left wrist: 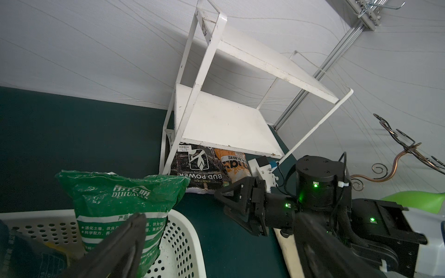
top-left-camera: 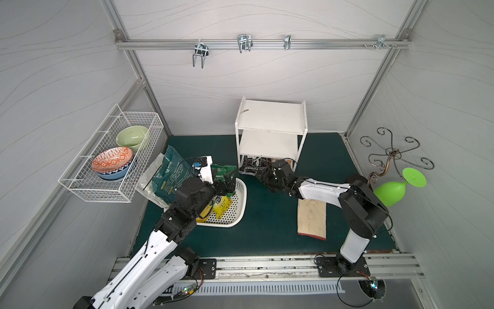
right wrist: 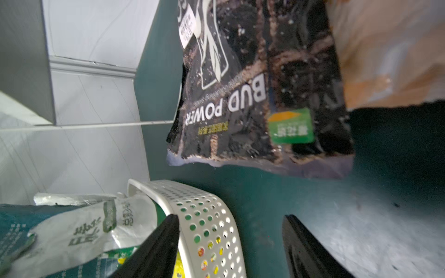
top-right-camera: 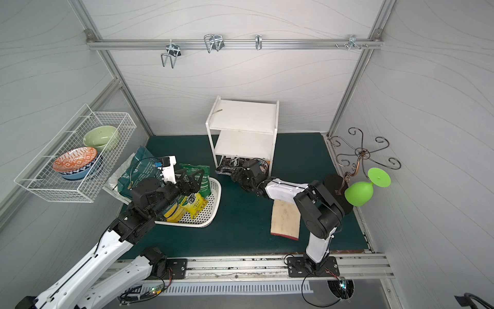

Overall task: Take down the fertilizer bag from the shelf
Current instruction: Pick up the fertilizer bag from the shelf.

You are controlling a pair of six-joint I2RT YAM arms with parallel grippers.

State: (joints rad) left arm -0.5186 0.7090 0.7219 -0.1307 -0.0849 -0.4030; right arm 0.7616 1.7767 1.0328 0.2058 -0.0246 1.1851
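Fertilizer bag (left wrist: 201, 168) soft, granule-filled, slick film; lies under shelf (top-left-camera: 270, 125) lowest board, near tabletop rear edge. Best pinched at protruding sealed hem. Right end effector (top-left-camera: 263, 178) apart, empty; left end effector (top-right-camera: 191, 180) spread wide, empty.

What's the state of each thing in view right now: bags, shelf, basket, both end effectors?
BUD POWER bag: flat on the mat at the shelf's foot, partly under the lowest board, not held.
Orange bag: beside it, under the shelf.
Shelf: upright, both boards bare.
Green bag: standing in the perforated basket.
Left end effector: open, by the green bag.
Right end effector: open, empty, short of the BUD POWER bag.
Green goblet: hanging from the hook rack.
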